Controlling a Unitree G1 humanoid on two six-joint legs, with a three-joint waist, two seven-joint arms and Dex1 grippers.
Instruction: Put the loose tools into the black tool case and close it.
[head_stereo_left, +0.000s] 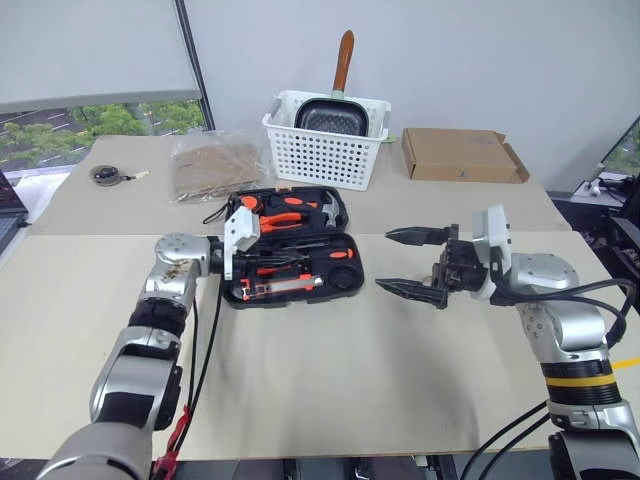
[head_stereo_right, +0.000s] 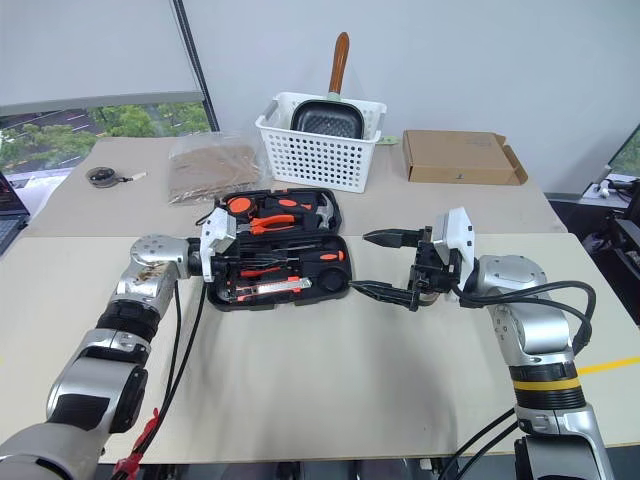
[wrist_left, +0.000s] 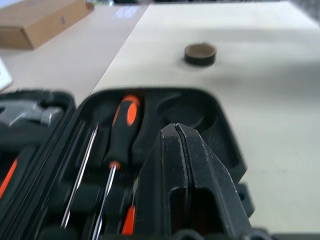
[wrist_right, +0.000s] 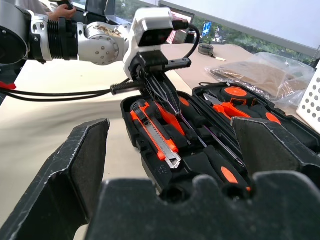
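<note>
My right hand (wrist_right: 170, 165) wide open, facing the open tool case (wrist_right: 150, 160).
Utility knife (wrist_right: 157, 135) in its recess; left hand (wrist_right: 167, 102) closed above the screwdrivers (wrist_right: 220, 167).

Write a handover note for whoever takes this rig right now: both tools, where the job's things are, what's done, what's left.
Left tool: shut, nothing seen in it, over the near half of the open black tool case.
Right tool: open, empty, to the right of the case.
Done: utility knife and an orange-and-black screwdriver lie in the case.
Loose: tape ring, on the table outside the case.
Left: put the ring in, then close the lid.
</note>
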